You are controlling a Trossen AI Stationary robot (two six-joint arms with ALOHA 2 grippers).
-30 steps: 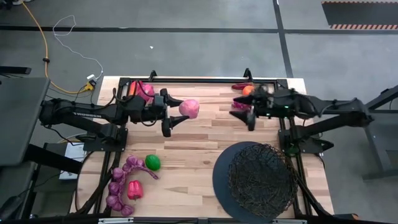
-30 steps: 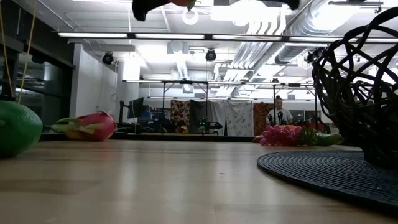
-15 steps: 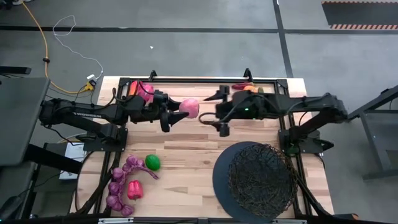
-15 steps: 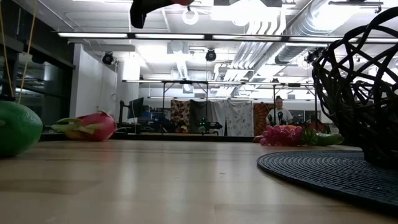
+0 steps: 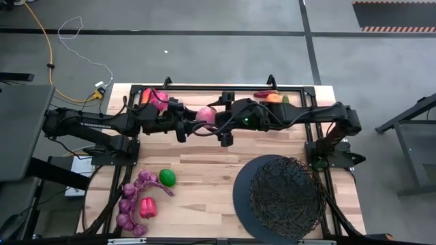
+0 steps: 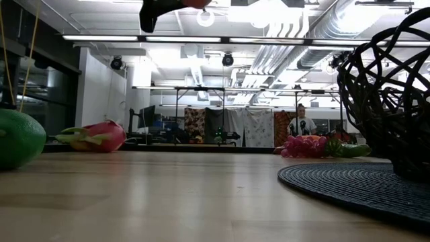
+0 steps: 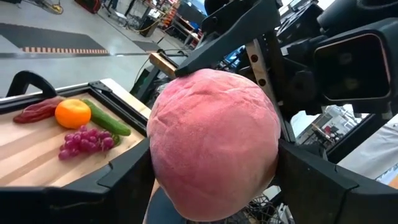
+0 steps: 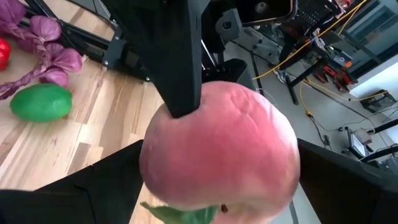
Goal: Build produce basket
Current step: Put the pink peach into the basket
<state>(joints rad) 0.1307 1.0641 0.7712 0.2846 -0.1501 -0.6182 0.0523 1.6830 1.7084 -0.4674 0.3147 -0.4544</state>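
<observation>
1. While the left pincer (image 5: 193,126) grips the peach (image 5: 206,116) aloft at the tabletop's (image 5: 204,170) 12 o'clock, the right pincer (image 5: 219,126) brackets it, spread; an early let-go risks a drop.
2. Bare wood lies toward the basket (image 5: 286,196) at 4 o'clock; frame rails crowd 12.

Peach (image 5: 206,115): pink, round, held up off tabletop far-centre, betw. both pincers. Basket (image 5: 286,198): black wire mesh on dark disc, near right, upright. Green ball (image 5: 167,177), string of purple onions (image 5: 129,197), red pepper (image 5: 147,207) near left. Dragon fruit (image 5: 154,97) far left. Orange (image 5: 272,98), cucumber (image 7: 107,117), grapes far right.
</observation>
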